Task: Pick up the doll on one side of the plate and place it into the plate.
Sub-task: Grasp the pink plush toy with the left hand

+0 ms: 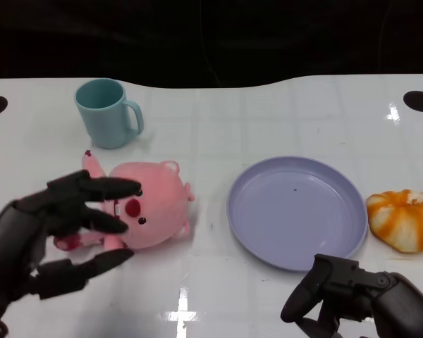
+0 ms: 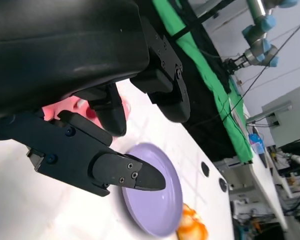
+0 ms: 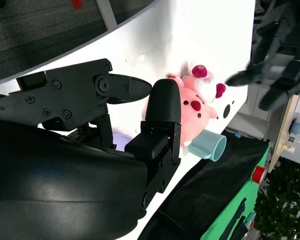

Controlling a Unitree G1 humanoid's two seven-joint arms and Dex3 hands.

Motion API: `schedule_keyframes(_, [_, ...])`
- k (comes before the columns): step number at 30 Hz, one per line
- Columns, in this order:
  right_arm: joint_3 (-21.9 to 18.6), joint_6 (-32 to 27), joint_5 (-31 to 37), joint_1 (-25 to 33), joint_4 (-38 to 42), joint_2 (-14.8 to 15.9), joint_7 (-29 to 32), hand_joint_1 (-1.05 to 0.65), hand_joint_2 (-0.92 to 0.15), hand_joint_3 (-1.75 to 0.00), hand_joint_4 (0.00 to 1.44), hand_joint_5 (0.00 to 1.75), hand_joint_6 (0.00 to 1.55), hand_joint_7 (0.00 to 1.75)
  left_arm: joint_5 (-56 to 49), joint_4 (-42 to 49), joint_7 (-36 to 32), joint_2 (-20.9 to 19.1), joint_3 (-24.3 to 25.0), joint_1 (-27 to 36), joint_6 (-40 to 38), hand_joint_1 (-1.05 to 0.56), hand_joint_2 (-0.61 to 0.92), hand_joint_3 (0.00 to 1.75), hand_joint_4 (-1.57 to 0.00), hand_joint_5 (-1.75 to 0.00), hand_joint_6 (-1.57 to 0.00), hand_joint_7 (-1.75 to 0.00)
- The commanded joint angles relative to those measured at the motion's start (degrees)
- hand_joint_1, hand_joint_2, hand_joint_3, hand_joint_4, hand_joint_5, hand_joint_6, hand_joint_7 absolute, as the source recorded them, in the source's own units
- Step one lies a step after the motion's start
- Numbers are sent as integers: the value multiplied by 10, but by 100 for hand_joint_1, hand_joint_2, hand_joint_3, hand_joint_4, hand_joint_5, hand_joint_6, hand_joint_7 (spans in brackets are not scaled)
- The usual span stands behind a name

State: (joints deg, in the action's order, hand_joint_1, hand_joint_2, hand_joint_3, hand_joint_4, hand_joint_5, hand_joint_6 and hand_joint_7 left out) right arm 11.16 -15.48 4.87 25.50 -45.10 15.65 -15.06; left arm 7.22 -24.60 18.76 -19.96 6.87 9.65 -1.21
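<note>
Plainly we face a soft, light doll (image 1: 149, 204) lying on the desk (image 1: 268, 113) just left of the plate (image 1: 295, 211). Our left hand (image 1: 63, 225) hovers spread wide around its near side, holding nothing; we judge its plump body the best hold.

Between the pink doll (image 1: 151, 204) and the lilac plate (image 1: 296, 211) runs a bare strip of white table (image 1: 268, 120), nothing lying in it. The plate's inside is bare too. A teal mug (image 1: 107, 113) stands just behind the doll, hemming in that side. An orange-and-white pumpkin toy (image 1: 403, 220) sits right against the plate's right rim. The left hand (image 1: 53, 229) hangs over the doll's near end, fingers spread; the right hand (image 1: 352, 296) crowds the plate's front edge.
</note>
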Motion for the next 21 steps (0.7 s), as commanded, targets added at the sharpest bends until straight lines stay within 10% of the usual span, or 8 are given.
schedule_keyframes(1, [-1, -2, -1, 0, -1, -1, 4, -23, -92, -37, 63, 161, 57, 134, -34, 2, -2, -23, 9, -12, 12, -62, 92, 11, -30, -81, -44, -27])
schedule_keyframes(21, [-3, -11, -5, 4, -12, -1, 4, -24, -92, -36, 65, 160, 58, 132, -416, 57, 20, -157, -92, -160, -42, -67, 91, 1, -12, -52, -34, -2])
